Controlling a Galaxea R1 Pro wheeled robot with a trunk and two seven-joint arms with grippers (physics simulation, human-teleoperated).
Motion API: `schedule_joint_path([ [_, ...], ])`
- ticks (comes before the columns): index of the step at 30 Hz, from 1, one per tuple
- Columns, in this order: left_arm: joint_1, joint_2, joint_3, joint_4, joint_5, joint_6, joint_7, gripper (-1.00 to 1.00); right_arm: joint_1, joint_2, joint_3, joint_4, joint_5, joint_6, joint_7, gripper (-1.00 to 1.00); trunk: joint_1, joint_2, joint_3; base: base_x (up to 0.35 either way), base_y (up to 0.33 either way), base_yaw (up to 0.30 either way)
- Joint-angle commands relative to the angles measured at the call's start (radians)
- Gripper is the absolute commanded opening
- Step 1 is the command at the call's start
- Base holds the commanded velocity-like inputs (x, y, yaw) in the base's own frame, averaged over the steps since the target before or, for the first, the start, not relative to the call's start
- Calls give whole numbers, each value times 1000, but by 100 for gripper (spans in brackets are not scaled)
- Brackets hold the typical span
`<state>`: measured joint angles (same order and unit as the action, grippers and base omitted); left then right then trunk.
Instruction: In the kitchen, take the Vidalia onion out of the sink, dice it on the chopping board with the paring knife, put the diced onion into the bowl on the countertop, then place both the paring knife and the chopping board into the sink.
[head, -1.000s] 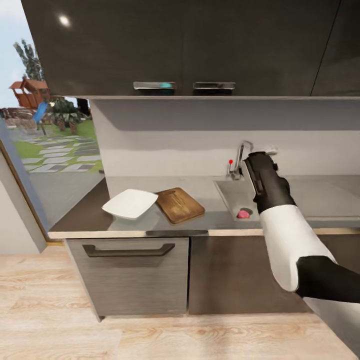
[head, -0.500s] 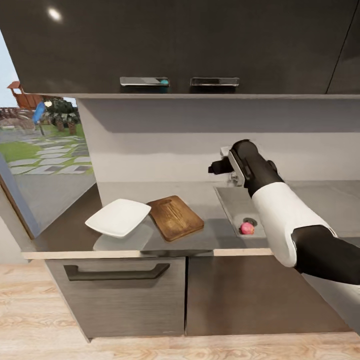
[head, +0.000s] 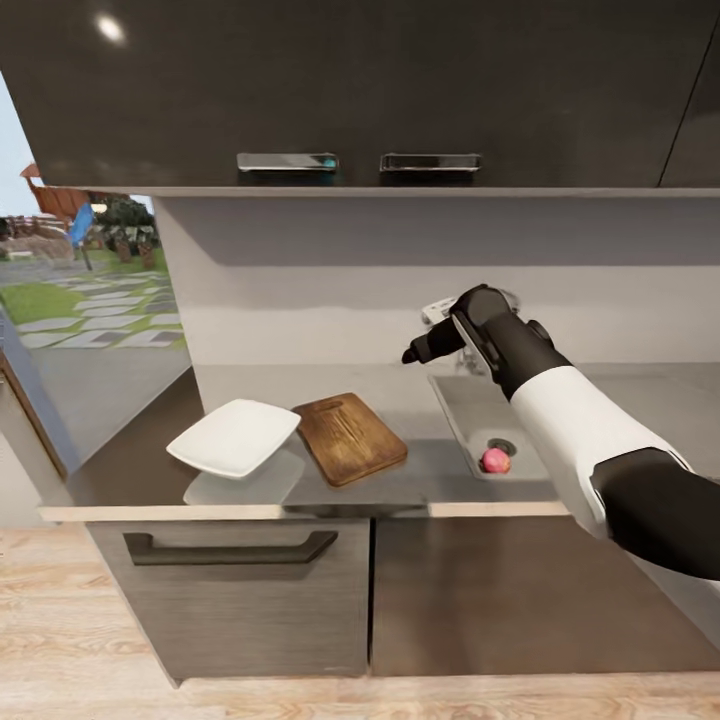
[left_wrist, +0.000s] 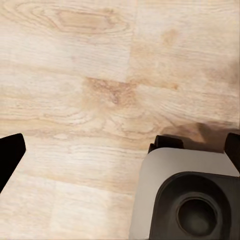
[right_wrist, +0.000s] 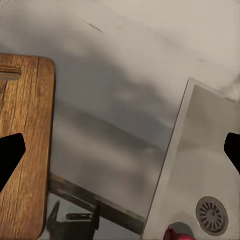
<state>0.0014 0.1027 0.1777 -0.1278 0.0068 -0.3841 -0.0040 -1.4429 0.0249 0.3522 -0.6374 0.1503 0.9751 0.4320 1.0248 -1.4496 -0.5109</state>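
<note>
The Vidalia onion (head: 494, 459) is a small pinkish-red ball lying in the sink (head: 452, 402) beside the round drain (right_wrist: 212, 215); its top also peeks in as the onion (right_wrist: 175, 234) in the right wrist view. The brown chopping board (head: 349, 437) lies on the grey countertop (head: 410, 395), with the white square bowl (head: 235, 437) just left of it. My right gripper (head: 415, 352) hangs open in the air above the counter strip between board and sink, holding nothing. Its black fingertips (right_wrist: 10, 152) stand wide apart. My left gripper (left_wrist: 120, 150) is open, pointing at the floor. The paring knife is out of view.
Dark wall cabinets (head: 360, 90) with metal handles hang low over the counter, close above my right arm. The faucet (head: 432, 310) sits partly behind that wrist. A large window (head: 90, 290) is at the left. Drawer fronts (head: 230, 590) and wood floor (left_wrist: 100, 75) lie below.
The camera has moved closer to the counter. My right gripper has swung left from above the sink and faucet to above the counter between board and sink, now pointing down-left.
</note>
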Motion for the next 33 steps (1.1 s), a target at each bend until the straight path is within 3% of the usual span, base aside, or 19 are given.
schedule_joint_path([
  [1, 0, 1, 1, 2, 1, -7, 0, 100, -1, -1, 2, -1, 10, 2, 9, 100, 0, 0, -1, 122, -150, 168],
  [9, 0, 5, 0, 12, 1, -25, -1, 100, -1, -1, 4, 2, 10, 2, 31, 100, 0, 0, -4, 203, -195, 248],
  [20, 0, 5, 0, 13, 1, -26, -1, 100, 3, 4, 9, 16, 9, 1, 101, 100, 0, 0, -14, 60, -20, 243],
  [28, 0, 5, 1, 13, 1, -25, -1, 100, 5, 3, 50, 16, 10, -13, 122, 100, 0, 0, -23, 23, -8, 211],
  [33, 0, 5, 0, 14, 2, -25, 0, 100, 6, 0, 54, 16, 11, -13, 150, 100, 0, 0, -29, 155, -141, 205],
])
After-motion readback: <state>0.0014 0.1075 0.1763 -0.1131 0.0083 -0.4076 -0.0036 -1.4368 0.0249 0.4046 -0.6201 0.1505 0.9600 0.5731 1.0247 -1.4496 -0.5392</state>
